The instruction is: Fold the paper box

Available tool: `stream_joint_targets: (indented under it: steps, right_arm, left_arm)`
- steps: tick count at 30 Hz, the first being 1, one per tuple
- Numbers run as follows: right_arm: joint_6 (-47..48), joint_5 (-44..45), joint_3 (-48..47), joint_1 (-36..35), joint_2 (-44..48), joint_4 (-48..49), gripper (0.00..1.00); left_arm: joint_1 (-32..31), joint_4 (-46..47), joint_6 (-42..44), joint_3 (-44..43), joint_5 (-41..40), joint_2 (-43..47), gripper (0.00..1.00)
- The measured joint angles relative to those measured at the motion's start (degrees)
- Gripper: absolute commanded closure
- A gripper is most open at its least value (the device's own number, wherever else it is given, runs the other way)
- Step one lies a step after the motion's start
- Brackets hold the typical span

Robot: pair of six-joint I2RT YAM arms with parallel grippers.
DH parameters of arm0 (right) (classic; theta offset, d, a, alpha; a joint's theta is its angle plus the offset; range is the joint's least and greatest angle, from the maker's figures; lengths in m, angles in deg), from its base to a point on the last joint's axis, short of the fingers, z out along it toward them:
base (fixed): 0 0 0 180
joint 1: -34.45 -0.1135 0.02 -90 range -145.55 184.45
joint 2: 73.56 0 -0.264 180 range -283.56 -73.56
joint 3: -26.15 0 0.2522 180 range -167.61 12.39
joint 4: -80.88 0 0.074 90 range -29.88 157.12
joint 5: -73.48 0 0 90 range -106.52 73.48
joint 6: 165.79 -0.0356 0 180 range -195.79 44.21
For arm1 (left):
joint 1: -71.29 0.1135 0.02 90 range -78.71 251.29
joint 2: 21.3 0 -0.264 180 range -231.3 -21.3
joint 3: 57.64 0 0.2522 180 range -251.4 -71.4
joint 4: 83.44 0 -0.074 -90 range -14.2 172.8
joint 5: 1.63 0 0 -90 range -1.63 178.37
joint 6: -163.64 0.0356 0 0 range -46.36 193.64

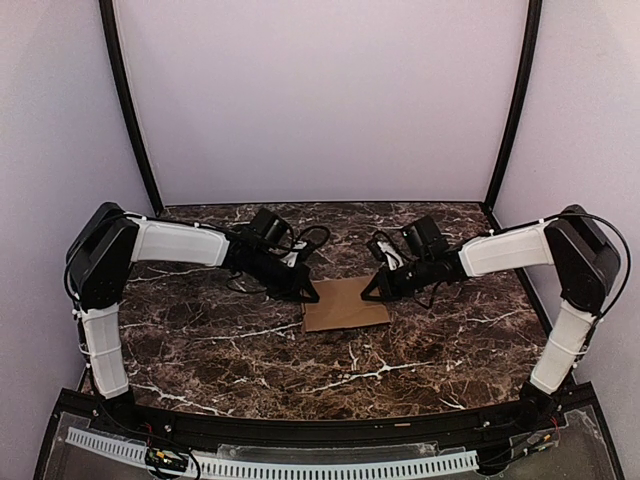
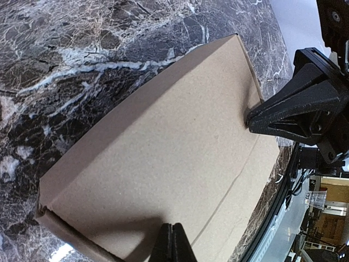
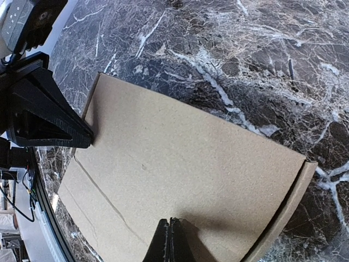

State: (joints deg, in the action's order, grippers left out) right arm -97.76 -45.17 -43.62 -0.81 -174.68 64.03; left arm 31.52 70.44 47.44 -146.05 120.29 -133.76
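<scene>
**Both hands closed, tips on the flat paper box**

The left hand (image 1: 308,294) has its fingers (image 2: 166,246) pressed together with no gap. The tip meets the top face of the paper box (image 1: 347,307) at the box's left edge. The right hand (image 1: 370,293) is the same: fingers (image 3: 163,245) together, tip on the top face at the right edge. Neither hand has cardboard between its fingers.

The box lies flat between the two hands, about midway across the dark marbled worktop (image 1: 250,370) and well back from its near edge. A crease runs lengthwise along the top face, close to the box's near long side.
</scene>
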Motion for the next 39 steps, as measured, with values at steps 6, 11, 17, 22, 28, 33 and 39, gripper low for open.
stream_joint_targets:
  steps: [6,11,17,22,28,33,39]
  right_arm:
    - [0.0,0.5,0.0,0.0,-0.2,0.3,1.0]
    - [0.2,1.3,-0.8,0.0,-0.5,-0.3,1.0]
    - [0.4,2.1,-1.5,-0.2,-0.6,-1.3,1.0]
    - [0.5,2.8,-1.9,-0.3,-0.6,-1.9,1.0]
    - [0.5,3.2,-2.5,-0.4,-0.6,-2.9,1.0]
    - [0.5,3.3,-2.5,-0.6,-0.6,-3.0,1.0]
    - [0.5,3.3,-3.0,-0.7,-0.9,-3.4,1.0]
  left_arm:
    - [0.0,0.3,0.1,0.0,0.0,0.0,0.85]
    - [-0.3,-0.2,0.1,0.9,-1.2,1.9,0.61]
    - [-0.5,-2.9,-1.0,5.7,-4.5,8.5,0.46]
    - [-0.8,-6.4,-2.1,9.0,-6.7,12.0,0.45]
    - [-2.2,-8.3,-3.5,10.8,-7.6,12.2,0.45]
    - [-3.5,-6.8,-5.8,10.9,-6.5,12.0,0.46]
    - [-4.1,-4.5,-8.3,10.9,-5.5,11.1,0.48]
